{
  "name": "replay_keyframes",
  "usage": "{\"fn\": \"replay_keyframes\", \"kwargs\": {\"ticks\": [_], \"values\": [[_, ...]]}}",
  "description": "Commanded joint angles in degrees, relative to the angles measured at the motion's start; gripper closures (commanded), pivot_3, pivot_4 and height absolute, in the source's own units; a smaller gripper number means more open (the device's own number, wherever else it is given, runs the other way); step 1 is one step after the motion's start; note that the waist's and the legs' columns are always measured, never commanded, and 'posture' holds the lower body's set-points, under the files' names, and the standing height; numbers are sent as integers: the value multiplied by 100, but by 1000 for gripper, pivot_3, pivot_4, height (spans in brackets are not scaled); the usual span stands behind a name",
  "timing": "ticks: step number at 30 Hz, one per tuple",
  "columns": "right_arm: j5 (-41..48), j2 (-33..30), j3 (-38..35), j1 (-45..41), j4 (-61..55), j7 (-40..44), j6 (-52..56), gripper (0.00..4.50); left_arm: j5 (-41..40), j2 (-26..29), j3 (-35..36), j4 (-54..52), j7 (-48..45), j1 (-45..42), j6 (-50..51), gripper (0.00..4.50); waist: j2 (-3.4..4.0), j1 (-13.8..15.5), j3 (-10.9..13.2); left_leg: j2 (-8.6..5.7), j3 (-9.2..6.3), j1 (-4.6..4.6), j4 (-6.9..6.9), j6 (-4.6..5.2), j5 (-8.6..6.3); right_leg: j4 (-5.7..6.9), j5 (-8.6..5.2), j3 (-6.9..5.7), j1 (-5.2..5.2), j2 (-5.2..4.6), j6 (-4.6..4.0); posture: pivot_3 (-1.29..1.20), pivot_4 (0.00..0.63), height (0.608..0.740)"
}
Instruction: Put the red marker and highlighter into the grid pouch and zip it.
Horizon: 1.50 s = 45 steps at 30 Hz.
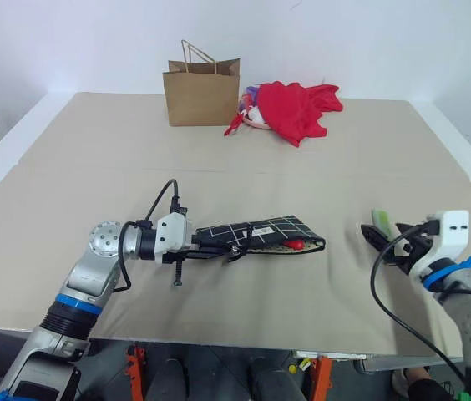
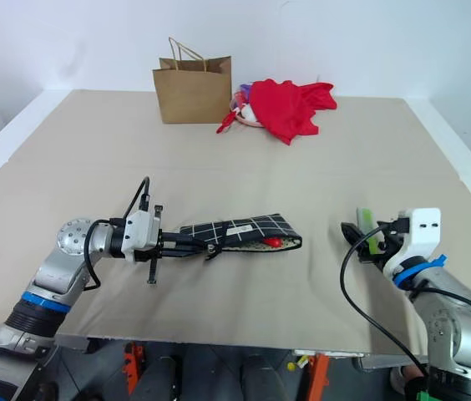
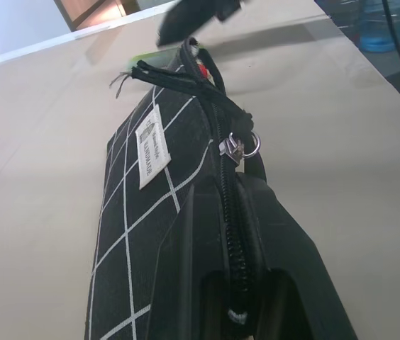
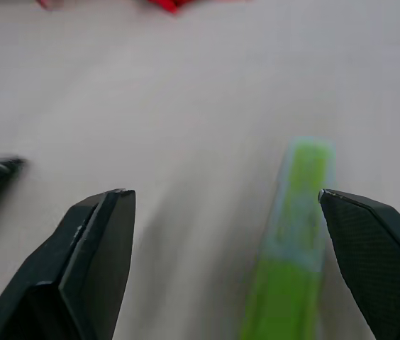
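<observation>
From the left eye view, the left hand [image 1: 205, 243] is clamped on the near end of the grid pouch [image 1: 260, 233], whose long axis runs straight away from that hand toward the right hand [image 1: 383, 247]. At the pouch's far, open end a red tip pokes out, so the red marker [image 1: 294, 244] seems to be already inside, though only that tip can be seen. The highlighter [image 1: 379, 219] lies on the tabletop [image 1: 235, 150] just past the right hand's fingertips, well apart from the left hand; the right arm is plainly the nearer one.

The right eye view gives the same layout: the highlighter sits right at the spread fingers of the right hand, its long axis running roughly away from the robot, with a stretch of bare tabletop between it and the pouch mouth.

In the left wrist view the pouch hangs from the closed hand, zipper edge uppermost, with its white label to one side.

In the right wrist view the right hand is wide open and holds nothing. The highlighter lies between the fingers, close to one of them, its length roughly along the way the hand points.

Count: one pouch, one marker, one highlighter. Beyond both hands stand one brown paper bag [image 1: 202, 90] and one red cloth [image 1: 298, 107].
</observation>
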Motion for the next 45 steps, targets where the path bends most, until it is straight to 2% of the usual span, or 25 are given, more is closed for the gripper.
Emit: {"fn": "replay_keyframes", "kwargs": {"ticks": [1, 3, 4, 5, 6, 7, 11, 15, 17, 20, 23, 26, 29, 31, 35, 45], "values": [[-520, 90, 143, 26, 398, -555, -127, 54, -11, -82, 24, -75, 14, -198, -88, 4500, 0, 13, 0, 0, 0, 0, 0, 0, 0, 0, 0, 0, 0, 1, -1, 0, 150, 740], [-596, 256, 77, -10, 673, -855, -50, 54, -3, -111, 26, -69, 2, -241, -90, 4500, -3, 16, -4, 0, 0, 1, 0, 0, 0, 0, 0, 0, 0, 0, -1, 0, 150, 740], [-578, 327, 30, -35, 762, -937, -42, 575, 5, -120, 26, -70, -4, -248, -93, 4500, -12, 15, -9, 1, 0, 3, 0, 0, 0, 0, 0, 0, 4, 1, -1, 0, 150, 740], [-553, 372, 11, -39, 814, -972, -14, 796, 9, -123, 30, -76, -9, -250, -94, 4500, -15, 15, -10, 1, 0, 5, 0, 0, 0, 0, 1, 0, 6, 1, -2, 0, 150, 740], [-518, 436, -36, -51, 844, -1035, 6, 1281, 11, -123, 38, -83, -10, -249, -92, 4500, -16, 15, -10, 1, 0, 10, 2, 0, 0, 0, 1, 0, 14, 1, -1, 0, 150, 740], [-515, 447, -31, -45, 869, -1040, 5, 1521, 12, -119, 46, -85, -14, -247, -94, 4500, -18, 19, -10, 1, 0, 15, 3, 0, 0, -1, 1, 0, 23, 1, -1, 0, 150, 740], [-595, 455, 28, -4, 946, -1101, 36, 3368, 25, -105, 70, -73, -13, -241, -105, 4500, -25, 22, -13, 0, -1, 27, 4, 0, 0, -3, -7, 0, 40, 1, -15, 0, 150, 740], [-647, 365, 144, 74, 933, -1013, 42, 3359, 42, -113, 77, -77, 2, -244, -97, 4500, -33, 23, -19, 0, -1, 29, 4, 0, 0, -4, -9, 0, 43, 1, -18, 0, 150, 740], [-629, 218, 254, 54, 767, -623, -385, 3359, 53, -118, 85, -57, 4, -242, -109, 4500, -38, 27, -21, 0, -1, 29, 4, 0, 0, -4, -10, 0, 44, 1, -17, 0, 150, 740], [152, -445, 143, -379, 158, 1059, -1052, 3359, 44, -87, 63, -60, -91, -238, -144, 4500, -21, 15, -9, 0, -1, 28, 0, 0, 0, -4, -8, 0, 40, 0, -7, 0, 150, 740], [1075, -1228, 179, -632, -206, 2807, -904, 3359, -23, -68, 67, -73, -165, -235, -100, 4500, 28, -47, 18, -1, 8, 25, 0, 0, 0, -5, -3, 13, 34, 0, 2, 0, 150, 740], [1792, -1800, 429, -730, -418, 3924, -441, 3359, -67, -87, 78, -17, -215, -252, -73, 4500, 12, -37, 17, 3, -3, 34, -15, 7, -4, -3, -12, 1, 37, 8, -7, 0, 150, 740], [1800, -2443, 1186, -775, -716, 4765, -120, 3359, -28, -203, 42, 143, -227, -353, -149, 4500, 5, -6, 19, 0, -9, 23, -16, 11, -9, -6, -25, -9, 37, 2, -7, 0, 150, 740], [1685, -2681, 1532, -767, -729, 5092, -79, 3359, -18, -283, 8, 159, -216, -388, -162, 4500, 0, 4, 23, -5, -8, 14, -8, 11, -12, -11, -28, -10, 35, -4, -2, 0, 150, 740], [1480, -2882, 1751, -809, -478, 5491, -301, 3359, 7, -336, 0, 148, -218, -371, -162, 4500, -6, 14, 26, -11, -8, 12, -3, 11, -12, -11, -29, -10, 34, -10, 2, 0, 150, 740], [1387, -2857, 1910, -1189, 15, 5641, -174, 3359, 34, -368, -46, -16, -202, -208, -133, 4500, -9, 10, 28, -11, -8, 14, -1, 10, -12, -10, -26, -10, 34, -9, 3, 0, 150, 740]]}}
